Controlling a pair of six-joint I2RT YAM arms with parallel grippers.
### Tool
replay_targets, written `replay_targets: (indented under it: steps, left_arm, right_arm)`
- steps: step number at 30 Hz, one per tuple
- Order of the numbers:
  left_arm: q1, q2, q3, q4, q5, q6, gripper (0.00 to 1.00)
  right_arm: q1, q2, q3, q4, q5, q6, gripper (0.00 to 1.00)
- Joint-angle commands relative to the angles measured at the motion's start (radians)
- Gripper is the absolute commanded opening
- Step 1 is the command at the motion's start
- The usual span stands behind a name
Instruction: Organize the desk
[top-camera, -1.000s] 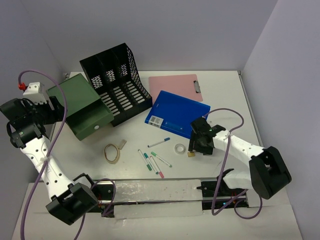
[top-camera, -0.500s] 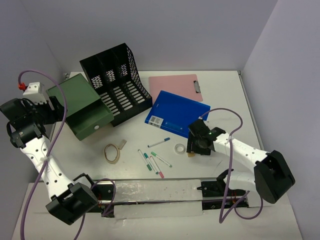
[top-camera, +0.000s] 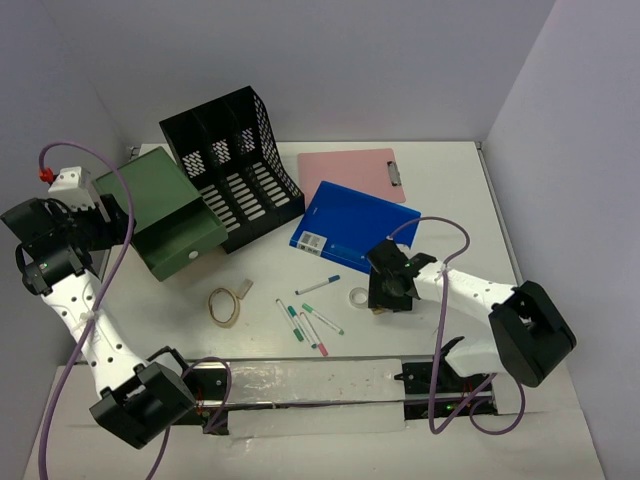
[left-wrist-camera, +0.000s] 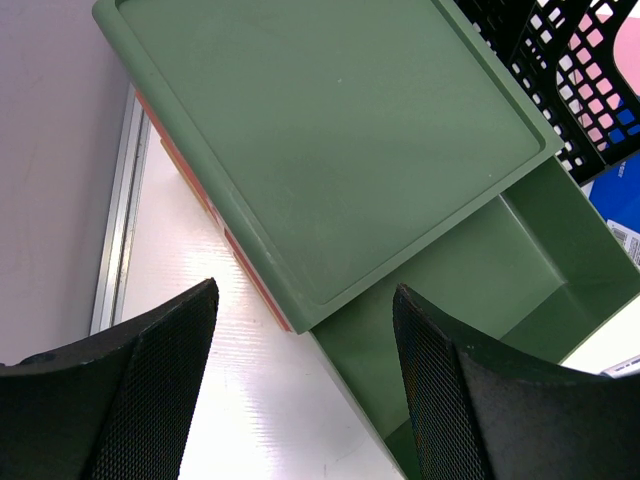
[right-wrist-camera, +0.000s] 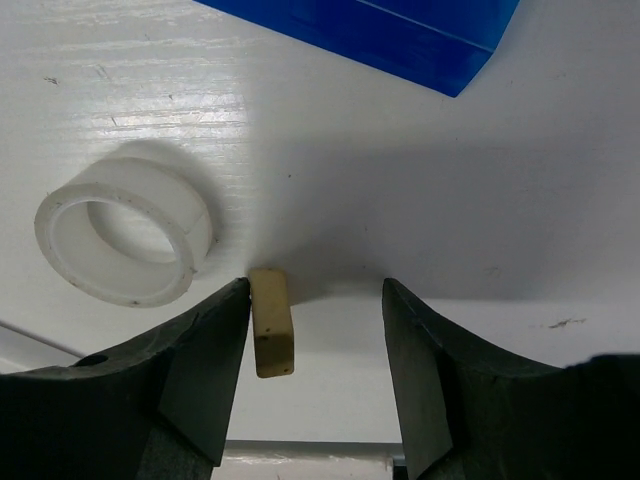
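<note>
- right gripper (right-wrist-camera: 315, 310) is low over the desk (top-camera: 460, 190), jaws apart and straddling the small beige eraser (right-wrist-camera: 272, 322). Nothing is clamped: the eraser sits against or just beside one finger, with a clear gap to the other.
- Eraser's long axis runs along the fingers, so closing would pinch its narrow width. Looks like a deliberate pick setup.
- white tape roll (right-wrist-camera: 125, 232) lies flat just beside the eraser, outside the jaws. Collision risk if the gripper drifts that way.
- left gripper (left-wrist-camera: 300, 300) is wide open and empty, parked over the green drawer unit (top-camera: 160, 210), whose drawer is pulled out. Probably the drop target.
- Desk is flat and level under everything, boxed in by lilac walls. Its long axis appears to run side to side across both arms.
- pens (top-camera: 310, 315) and blue folder (top-camera: 355, 225) lie loose mid-desk, not yet sorted.
</note>
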Motion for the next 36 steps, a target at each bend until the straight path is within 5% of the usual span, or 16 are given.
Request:
replay_targets:
  steps: [1,5,13,21,27,32,36]
  left_arm:
    - [-0.001,-0.002,0.015,0.039,-0.003,-0.003,0.77]
    - [-0.001,-0.005,0.014,0.04,-0.005,-0.002,0.77]
    - [-0.001,-0.007,0.014,0.034,-0.009,0.002,0.77]
    - [-0.001,-0.015,0.027,0.019,-0.016,0.02,0.77]
    - [-0.001,-0.044,0.17,-0.053,0.074,0.077,0.76]
    - [-0.01,-0.097,0.273,-0.128,0.378,0.152,0.7]
    - [-0.086,-0.176,0.255,-0.064,0.336,0.124,0.67]
  right_arm:
    - [0.011,0.028,0.002,0.036,0.009,-0.001,0.58]
    - [0.014,0.028,0.006,0.048,0.011,-0.004,0.45]
    - [0.039,-0.004,0.018,0.024,0.02,0.003,0.01]
    - [0.107,-0.199,0.326,-0.089,0.24,-0.118,0.0]
    - [0.2,-0.158,0.635,0.094,0.015,-0.315,0.0]
    - [0.222,0.0,0.859,0.23,-0.242,-0.285,0.0]
    - [0.242,0.141,1.027,0.273,-0.289,-0.231,0.0]
